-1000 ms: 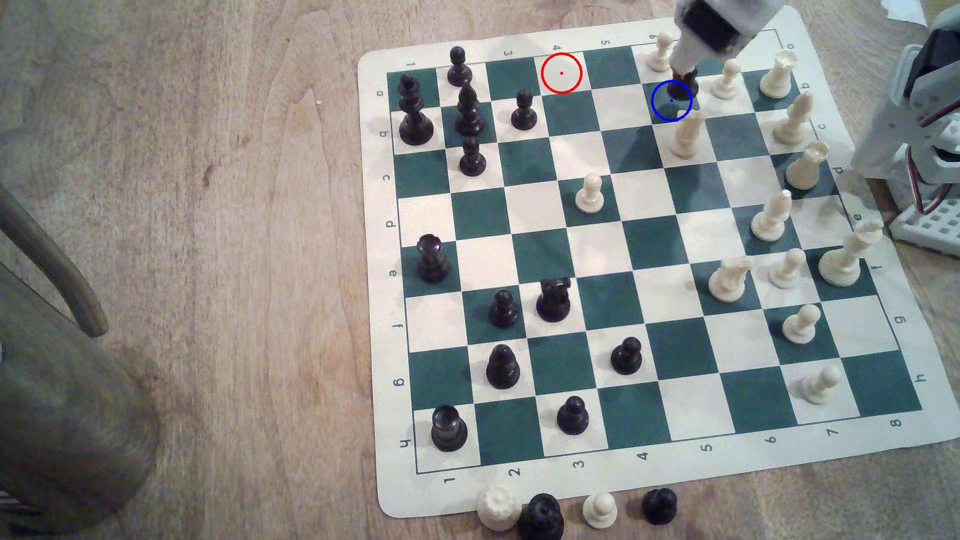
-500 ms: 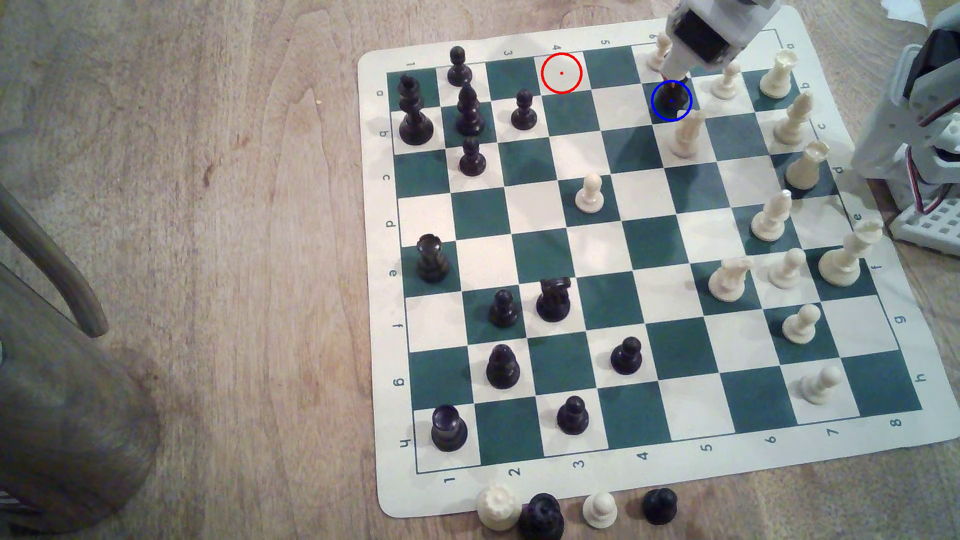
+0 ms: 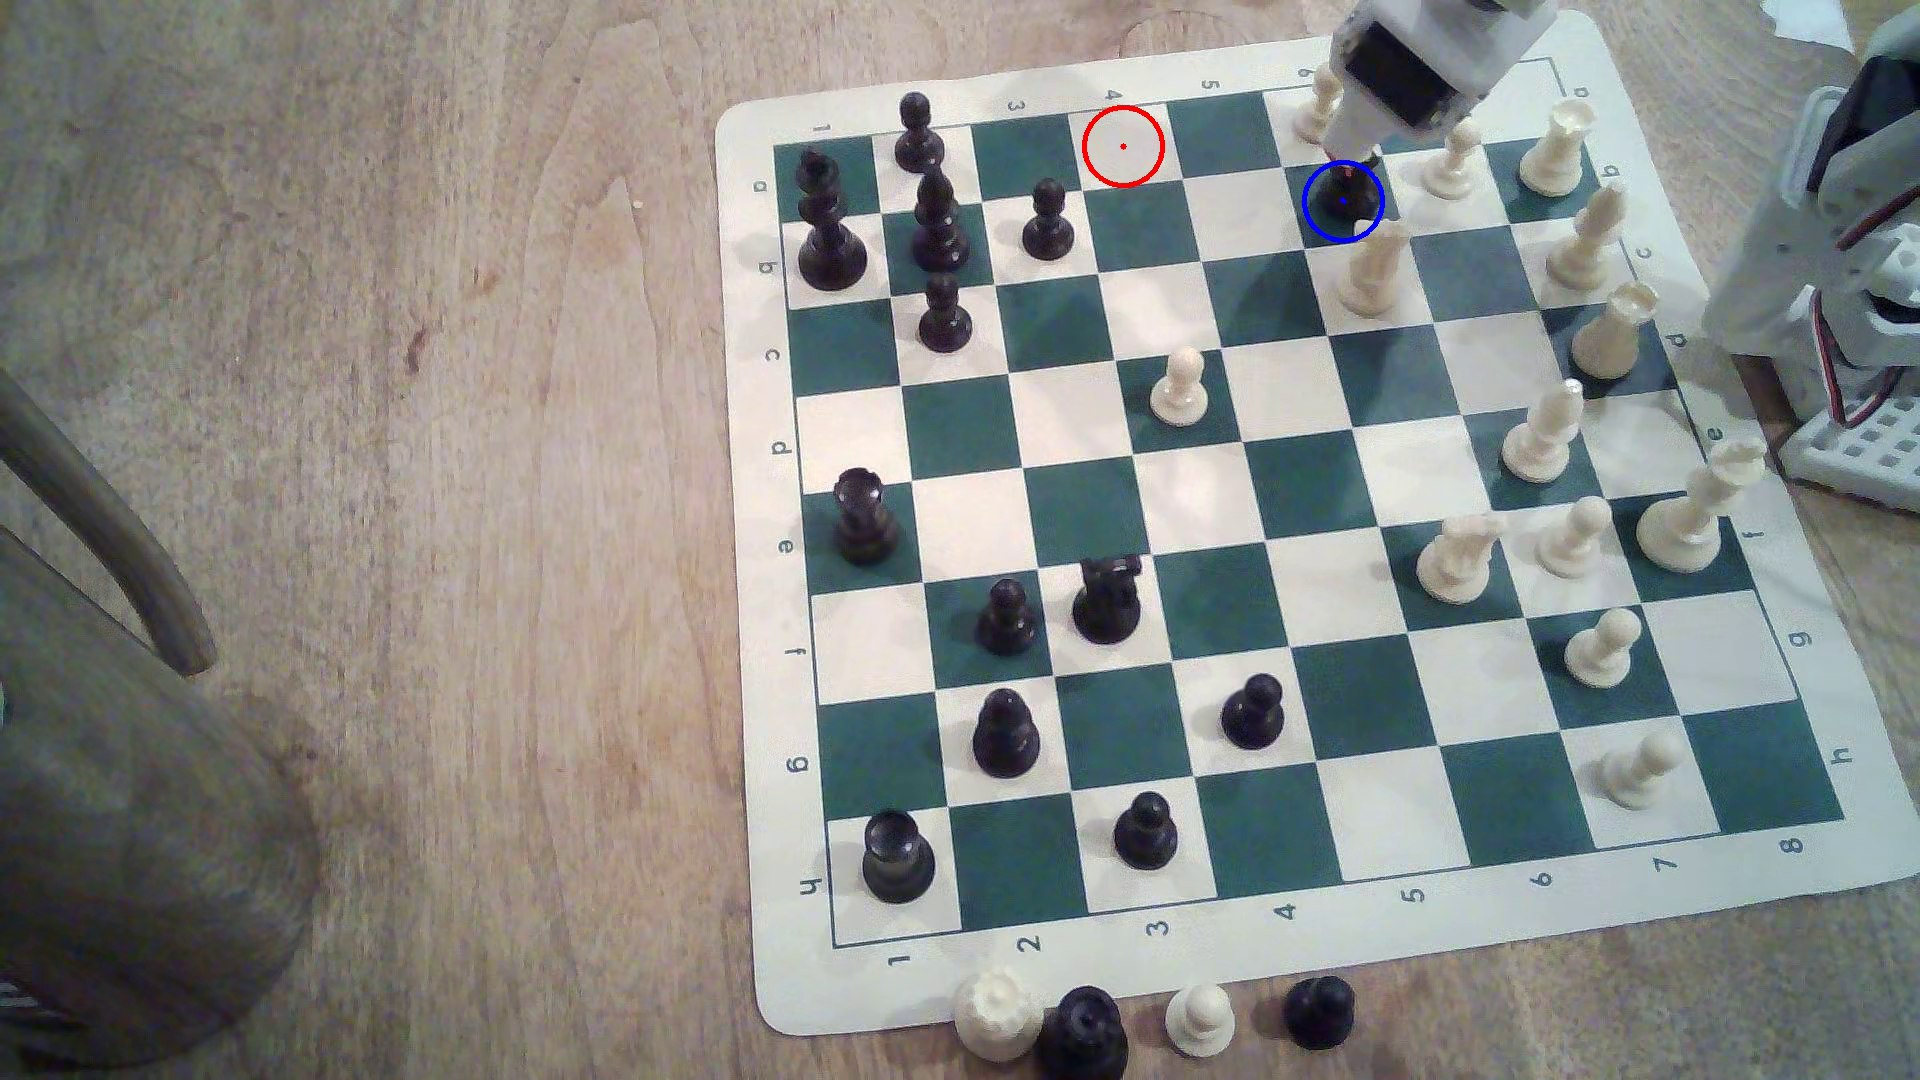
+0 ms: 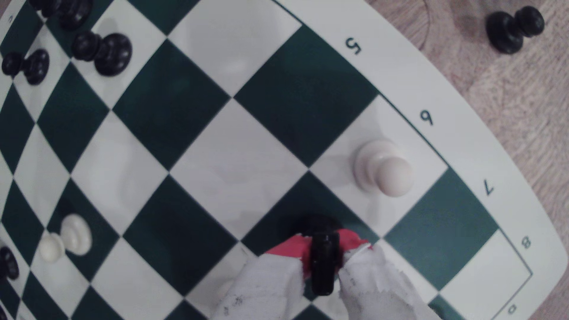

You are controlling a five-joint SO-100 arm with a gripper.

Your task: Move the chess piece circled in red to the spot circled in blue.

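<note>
The chess piece (image 3: 1342, 199), a glossy black knight, stands inside the blue ring on the spot (image 3: 1311, 208), a dark green square near the board's far right in the exterior view. My gripper (image 3: 1359, 154) comes down on it from above, shut on its top. In the wrist view the red-tipped, white-wrapped fingers (image 4: 289, 252) pinch the black chess piece (image 4: 322, 264) from both sides over the dark green spot (image 4: 292, 209). The red-ringed white square (image 3: 1123, 146) holds no piece.
Cream pieces crowd the spot: a pawn (image 3: 1322, 104) behind it, a taller piece (image 3: 1371, 270) just in front, another pawn (image 3: 1452, 161) to the exterior view's right. Several captured pieces (image 3: 1086, 1028) lie off the board's near edge. The arm's base (image 3: 1849, 312) is at the right.
Since a second ago the gripper has shifted slightly left and down, bringing the black knight into the middle of the blue ring. Over the last half second almost nothing moved.
</note>
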